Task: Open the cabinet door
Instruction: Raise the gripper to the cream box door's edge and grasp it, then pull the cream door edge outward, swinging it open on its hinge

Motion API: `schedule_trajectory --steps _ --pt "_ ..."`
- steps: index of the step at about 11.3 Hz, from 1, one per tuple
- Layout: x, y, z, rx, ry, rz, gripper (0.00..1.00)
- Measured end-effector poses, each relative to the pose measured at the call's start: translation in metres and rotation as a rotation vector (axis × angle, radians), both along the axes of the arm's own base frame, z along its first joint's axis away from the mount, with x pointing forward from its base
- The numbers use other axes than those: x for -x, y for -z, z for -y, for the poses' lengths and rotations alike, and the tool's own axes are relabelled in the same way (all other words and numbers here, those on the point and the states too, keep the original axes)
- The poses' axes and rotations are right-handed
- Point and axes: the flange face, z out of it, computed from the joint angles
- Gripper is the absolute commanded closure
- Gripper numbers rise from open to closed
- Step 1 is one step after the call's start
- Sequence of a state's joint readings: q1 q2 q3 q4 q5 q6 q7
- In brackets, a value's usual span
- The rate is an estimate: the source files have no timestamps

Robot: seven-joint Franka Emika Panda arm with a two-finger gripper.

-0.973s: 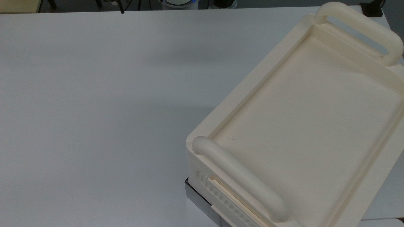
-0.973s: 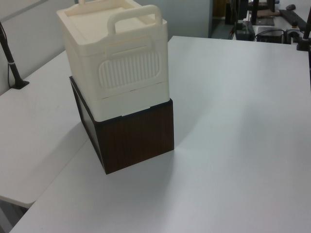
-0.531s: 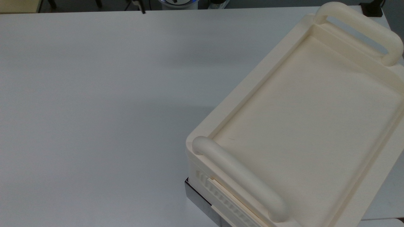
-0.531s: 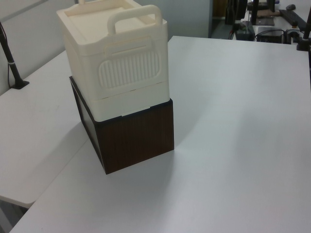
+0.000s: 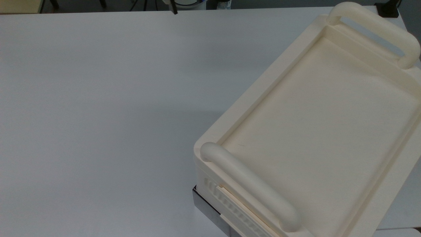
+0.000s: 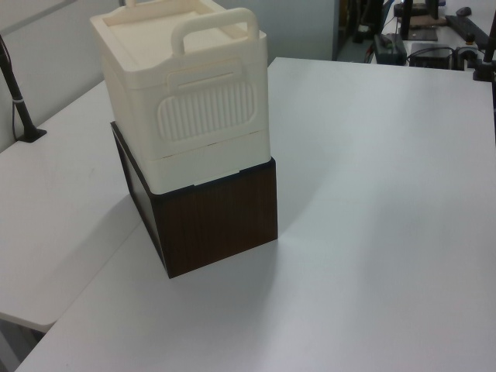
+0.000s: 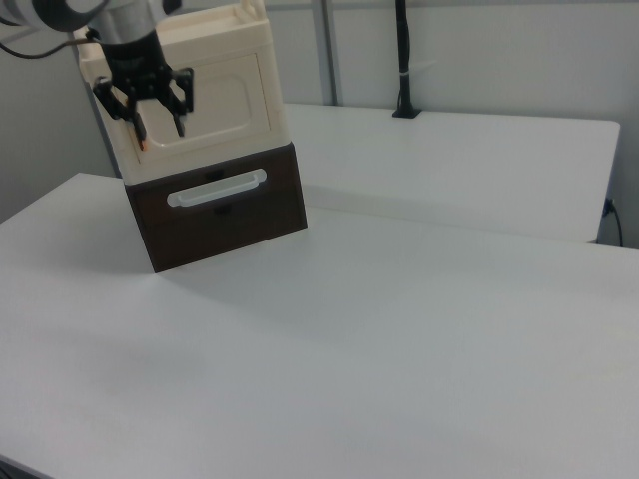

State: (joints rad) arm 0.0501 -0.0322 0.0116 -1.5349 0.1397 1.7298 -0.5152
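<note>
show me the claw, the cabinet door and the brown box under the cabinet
claw (image 7: 160,115), right view, midway between its two dark fingertips
cabinet door (image 7: 215,100), right view, middle of the recessed cream front panel
brown box (image 6: 221,221), left view, middle of its dark wood-grain side

The white table (image 7: 419,329) lies bare and open across the right view's middle and right. The cream cabinet (image 7: 190,90) on its dark base (image 7: 220,215) blocks the far left corner; a black pole (image 7: 403,60) stands behind.

Cream cabinet door (image 7: 215,100), flat panel shut flush in the cabinet's front, upright above the dark base
</note>
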Motion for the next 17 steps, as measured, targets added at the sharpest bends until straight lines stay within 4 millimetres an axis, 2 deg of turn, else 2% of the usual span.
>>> schedule_trajectory --steps 3,6,11,17 --pt "-0.007 -0.006 -0.029 -0.006 -0.042 0.065 0.4" --pt "-0.027 -0.001 -0.057 -0.015 -0.08 0.112 0.4" --pt "-0.053 0.016 -0.106 -0.041 -0.141 0.178 0.6" --pt "-0.067 0.03 -0.157 -0.089 -0.181 0.269 0.65"
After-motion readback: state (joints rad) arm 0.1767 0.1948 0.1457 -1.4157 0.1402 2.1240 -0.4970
